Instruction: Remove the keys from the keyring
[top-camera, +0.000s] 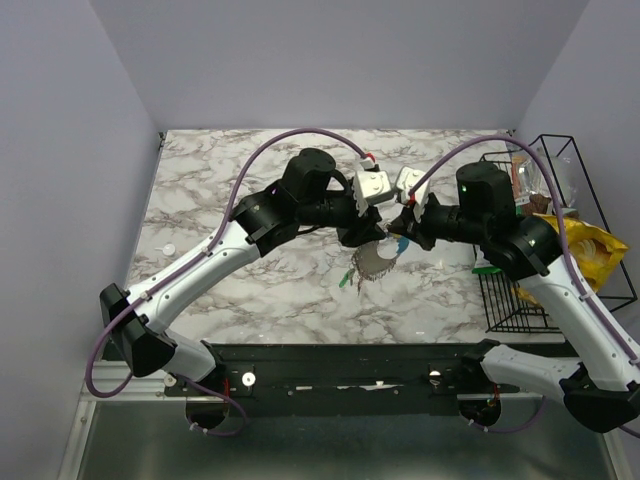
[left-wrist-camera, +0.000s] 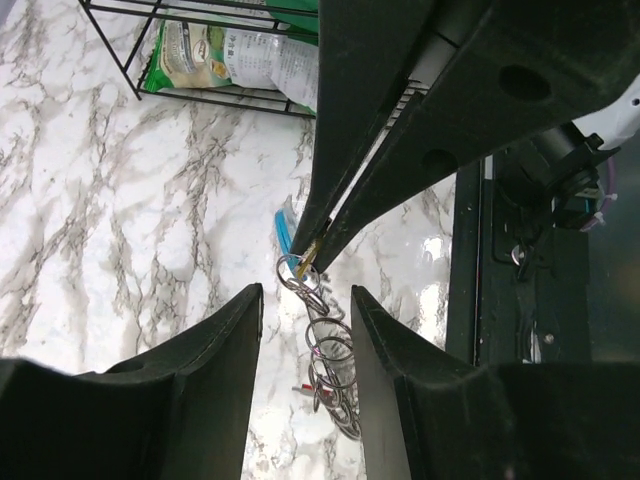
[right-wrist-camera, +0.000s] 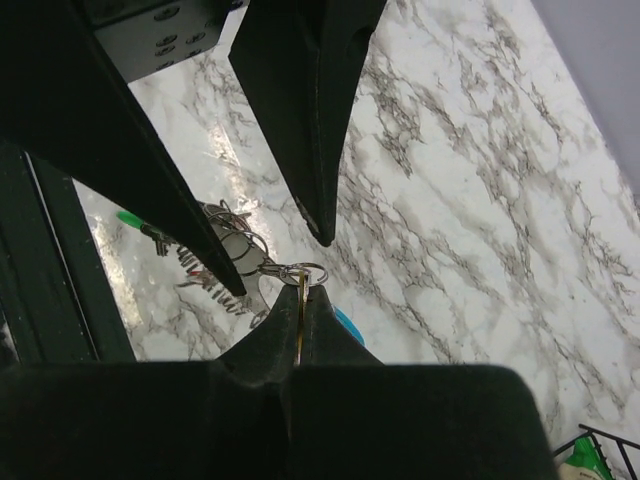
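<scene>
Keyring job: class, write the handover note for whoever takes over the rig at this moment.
Left gripper: open, fingers either side of the small metal rings.
Right gripper: shut on a yellow-orange key.
Keyring: below both grippers, mid table; green key beside it.
Done: one key seen lying free on the left of the table.
To do: take every other key off.

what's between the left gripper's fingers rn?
A chain of small metal rings sits in the gap of the left gripper. The shut right gripper pinches one end of it. The left wrist view shows it.
</scene>
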